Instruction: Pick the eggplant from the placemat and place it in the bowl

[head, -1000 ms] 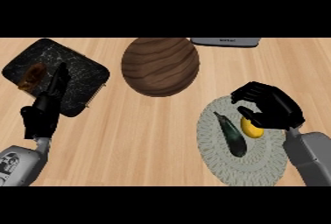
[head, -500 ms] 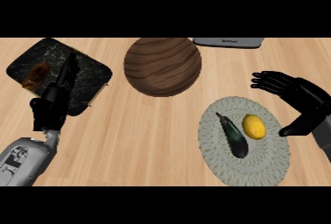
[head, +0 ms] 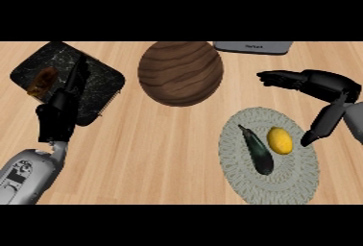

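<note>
Across the wooden surface (head: 163,144), the main change is at the right hand (head: 319,89): a second ago it hung curled right over the eggplant (head: 256,150) and the lemon (head: 280,140), and now it has pulled back to the far right of the placemat (head: 241,168), fingers together and straight, thumb pointing down at the placemat's right edge, holding nothing. The eggplant lies where it was, on the placemat just left of the lemon, so the pick has not begun and, as I judge it, the hand is opening wide for a fresh approach. The wooden bowl (head: 180,72) stands up and to the left of the placemat, with nothing in it that shows. The left hand (head: 64,101) rests far left of the placemat over a dark tray (head: 99,96), fingers straight, barely shifted. It covers part of the tray; a brown item (head: 44,79) there is too dim to name. A grey object (head: 254,46) above the placemat is cut off by the upper edge.
</note>
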Controlling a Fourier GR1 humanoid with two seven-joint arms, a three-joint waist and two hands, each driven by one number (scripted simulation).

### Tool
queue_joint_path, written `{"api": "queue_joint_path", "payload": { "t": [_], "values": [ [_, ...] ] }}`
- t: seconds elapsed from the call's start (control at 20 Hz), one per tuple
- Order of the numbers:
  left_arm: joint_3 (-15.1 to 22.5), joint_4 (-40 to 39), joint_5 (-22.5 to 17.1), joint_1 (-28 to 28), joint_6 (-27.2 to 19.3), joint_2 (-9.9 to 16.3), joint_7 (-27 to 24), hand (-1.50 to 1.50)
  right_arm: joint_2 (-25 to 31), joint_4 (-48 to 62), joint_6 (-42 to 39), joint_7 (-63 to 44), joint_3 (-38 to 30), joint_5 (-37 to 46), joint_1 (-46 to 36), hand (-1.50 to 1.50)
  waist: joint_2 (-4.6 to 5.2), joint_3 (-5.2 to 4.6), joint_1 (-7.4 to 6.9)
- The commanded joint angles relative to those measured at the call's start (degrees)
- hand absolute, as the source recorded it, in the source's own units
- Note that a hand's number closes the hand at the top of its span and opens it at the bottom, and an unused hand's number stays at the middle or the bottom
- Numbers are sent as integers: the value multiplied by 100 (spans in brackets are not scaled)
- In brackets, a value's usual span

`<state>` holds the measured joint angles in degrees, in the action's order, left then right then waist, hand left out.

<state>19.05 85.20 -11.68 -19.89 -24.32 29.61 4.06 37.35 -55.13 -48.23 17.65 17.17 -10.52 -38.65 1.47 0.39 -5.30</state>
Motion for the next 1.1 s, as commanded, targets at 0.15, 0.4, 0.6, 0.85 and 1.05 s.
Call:
{"api": "queue_joint_path", "payload": {
  "t": [0.15,0.4,0.6,0.85,1.05],
  "values": [
    [-96,-106,50,-109,-24,-94,19,0,-308,224,-607,1081,926,1144,-591,-150,-8,-17,101],
    [-14,-23,188,47,-76,-94,72,0,-379,256,-473,1633,1584,1658,-658,-150,-4,-15,88],
    [-165,-109,162,61,-23,-54,81,0,-499,311,-141,1879,2201,2174,-708,-150,-34,-26,206],
    [-291,162,135,199,56,65,220,0,-365,669,349,2425,2901,2847,-695,-150,-68,-27,248],
    [-376,-35,233,214,103,-17,45,0,-935,1429,805,2482,3081,3054,-943,-150,-66,-33,295]
  ]
}}
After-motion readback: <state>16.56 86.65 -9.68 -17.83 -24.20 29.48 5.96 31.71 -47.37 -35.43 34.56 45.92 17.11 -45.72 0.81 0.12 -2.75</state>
